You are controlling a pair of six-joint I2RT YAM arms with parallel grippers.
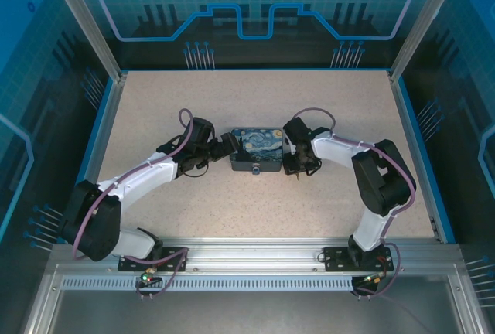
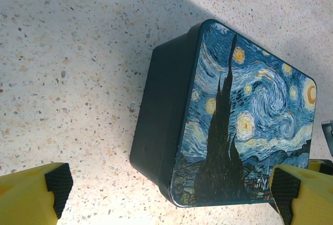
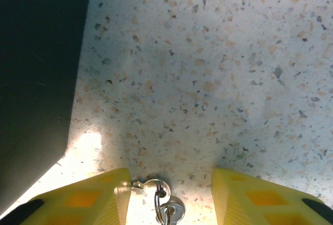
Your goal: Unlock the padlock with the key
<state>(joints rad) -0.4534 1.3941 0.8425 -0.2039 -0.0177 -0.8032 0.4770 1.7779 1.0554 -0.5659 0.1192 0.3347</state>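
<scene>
At the near edge of the desk (image 1: 232,218) both arms rose from their bases and bent inward. The left arm (image 1: 131,183) ran low, up and to the right, its wrist aimed at the left end of the tin box (image 1: 256,150). The right arm (image 1: 379,187) stood up at the elbow and folded back leftward, wrist pitched down beside the tin box's right end. The left fingers (image 2: 58,183) were spread wide and held nothing; one pad hung over bare desk, the other at the corner of the printed face. The right fingers (image 3: 260,199) stood partly apart, not closed on anything. The key (image 3: 165,207), on its small metal ring, lay in the gap, against one finger and clear of the other. Just beyond, the tin box lay flat near the middle of the desk, between the two wrists. Its blue swirled face was up and its dark sides showed.
</scene>
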